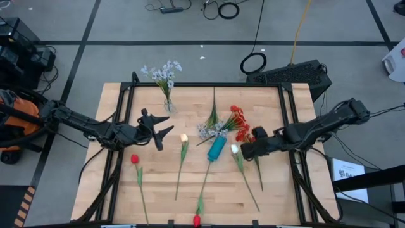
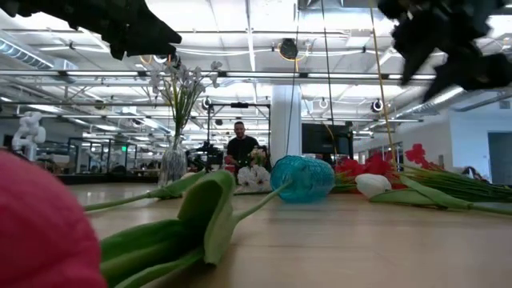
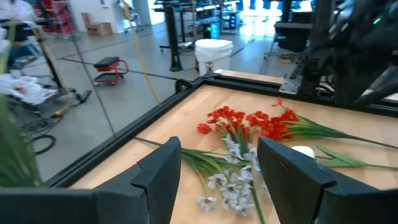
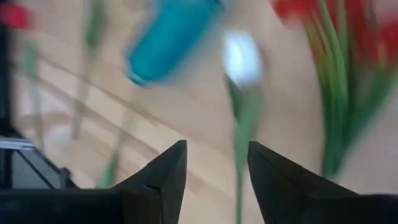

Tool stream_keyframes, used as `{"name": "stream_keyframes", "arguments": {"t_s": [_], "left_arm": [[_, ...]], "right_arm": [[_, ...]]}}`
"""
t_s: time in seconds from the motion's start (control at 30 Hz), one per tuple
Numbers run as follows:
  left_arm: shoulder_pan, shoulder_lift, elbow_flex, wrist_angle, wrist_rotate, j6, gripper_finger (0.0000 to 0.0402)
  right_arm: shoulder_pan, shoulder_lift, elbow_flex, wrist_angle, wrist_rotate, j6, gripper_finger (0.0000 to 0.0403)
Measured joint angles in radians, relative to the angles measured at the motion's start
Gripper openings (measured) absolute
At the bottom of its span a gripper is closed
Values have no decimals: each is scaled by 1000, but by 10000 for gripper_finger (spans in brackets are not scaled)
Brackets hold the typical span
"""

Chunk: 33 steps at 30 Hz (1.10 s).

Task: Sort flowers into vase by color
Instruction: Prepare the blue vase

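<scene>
2 white rosebuds (image 1: 184, 138), 2 vases (image 1: 216, 148).

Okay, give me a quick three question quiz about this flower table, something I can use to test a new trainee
1. True or false: the clear vase already holds pale sprigs.
2. How does the blue vase sit? A upright, B on its side.
3. Which tool is nearest the white rosebud?

Key:
1. True.
2. B; it lies on the table near the red flowers.
3. The right tool, open above the bud. The left tool, also open, is near the clear vase.
</scene>
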Motion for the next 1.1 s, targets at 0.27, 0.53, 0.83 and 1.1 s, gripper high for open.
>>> {"name": "stream_keyframes", "arguments": {"t_s": [0.27, 0.53, 0.83, 1.1], "left_arm": [[0, 0, 0, 1, -50, 0, 217], [0, 0, 0, 2, -52, -3, 217], [0, 1, 0, -1, -54, -4, 217], [0, 1, 0, -4, -54, -4, 217]], "right_arm": [[-128, 49, 133, 282, 113, -840, 155], [-235, 277, 424, 227, 12, -1472, 155], [-262, 556, 665, -184, -47, -1989, 155], [-263, 696, 665, -247, -122, -2149, 156]]}}
